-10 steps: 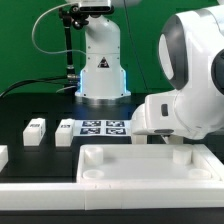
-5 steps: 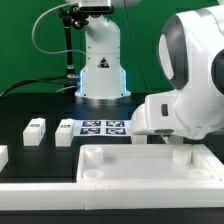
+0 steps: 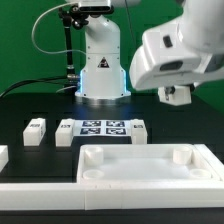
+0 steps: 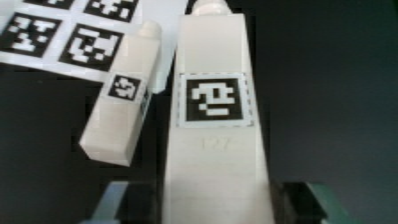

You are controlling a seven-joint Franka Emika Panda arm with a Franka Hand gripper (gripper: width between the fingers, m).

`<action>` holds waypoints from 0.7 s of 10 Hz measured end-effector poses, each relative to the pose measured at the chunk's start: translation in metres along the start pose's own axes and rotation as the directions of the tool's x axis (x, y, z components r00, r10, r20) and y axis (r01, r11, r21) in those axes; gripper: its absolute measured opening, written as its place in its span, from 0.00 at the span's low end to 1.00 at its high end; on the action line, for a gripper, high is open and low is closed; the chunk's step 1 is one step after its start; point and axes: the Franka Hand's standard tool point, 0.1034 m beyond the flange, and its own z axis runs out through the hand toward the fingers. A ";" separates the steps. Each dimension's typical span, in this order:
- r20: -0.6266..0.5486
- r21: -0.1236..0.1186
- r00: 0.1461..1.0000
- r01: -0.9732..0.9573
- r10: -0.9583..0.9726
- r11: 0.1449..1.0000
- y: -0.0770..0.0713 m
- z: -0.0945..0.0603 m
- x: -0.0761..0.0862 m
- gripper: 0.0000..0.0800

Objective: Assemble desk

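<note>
The white desk tabletop lies flat at the front, with a raised rim and round corner sockets. My gripper hangs high over the exterior view's right, above the tabletop's far edge. In the wrist view the gripper is shut on a long white square leg with a black-and-white tag; dark pads press on both of its sides. Another leg lies on the black table below, beside the marker board; it also shows in the exterior view. Two more legs lie left of the marker board.
The robot base stands at the back centre against a green wall. A low white border rail runs along the front. A white piece is cut off at the exterior view's left edge.
The arm has risen from low behind the tabletop's right end to high at the upper right. The leg right of the marker board is now uncovered.
</note>
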 end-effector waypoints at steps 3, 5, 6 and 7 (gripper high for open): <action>-0.195 -0.006 0.981 -0.005 0.004 1.000 -0.001 -0.007 0.016 0.36; -0.338 -0.039 0.941 0.018 -0.030 0.999 -0.002 -0.029 0.024 0.36; -0.410 -0.092 0.905 0.079 -0.110 0.993 0.003 -0.057 0.024 0.36; -0.461 -0.108 0.876 0.105 -0.144 0.989 0.009 -0.092 0.023 0.36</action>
